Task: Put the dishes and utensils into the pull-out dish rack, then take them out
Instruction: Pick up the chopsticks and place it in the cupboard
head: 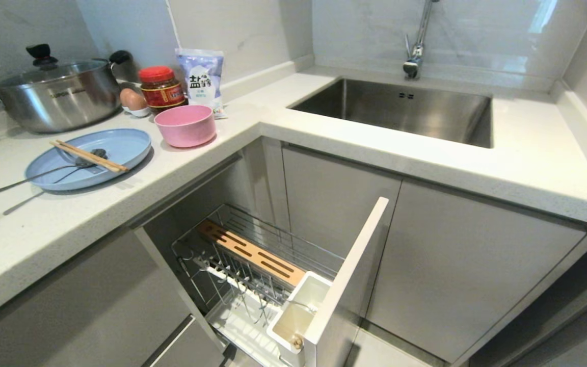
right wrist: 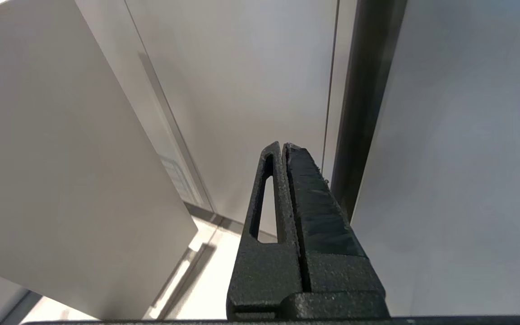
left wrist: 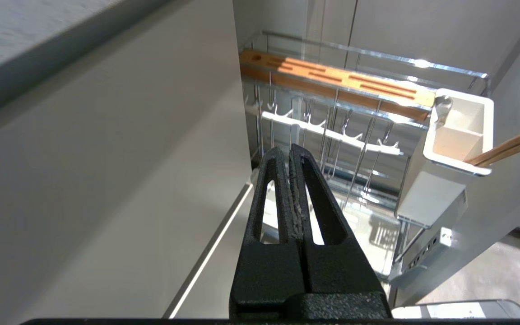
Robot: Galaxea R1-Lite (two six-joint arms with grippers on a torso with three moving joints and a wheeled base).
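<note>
Head view: plate (head: 120, 145) on worktop (head: 273, 127), light, stiff, slick; lift by rim. Left pincer (left wrist: 290, 151) and right pincer (right wrist: 284, 146) both closed, empty.

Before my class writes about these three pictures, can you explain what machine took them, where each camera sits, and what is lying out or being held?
A two-armed robot took them. The wide picture comes from a camera on its head, looking down at a kitchen counter with a sink. On it sit a blue plate carrying chopsticks, a spoon and fork, and a pink bowl. Below, the pull-out dish rack stands open. The other two come from wrist cameras: the left pincer faces the rack, the right pincer faces cabinet panels. Both are shut and hold nothing.
</note>
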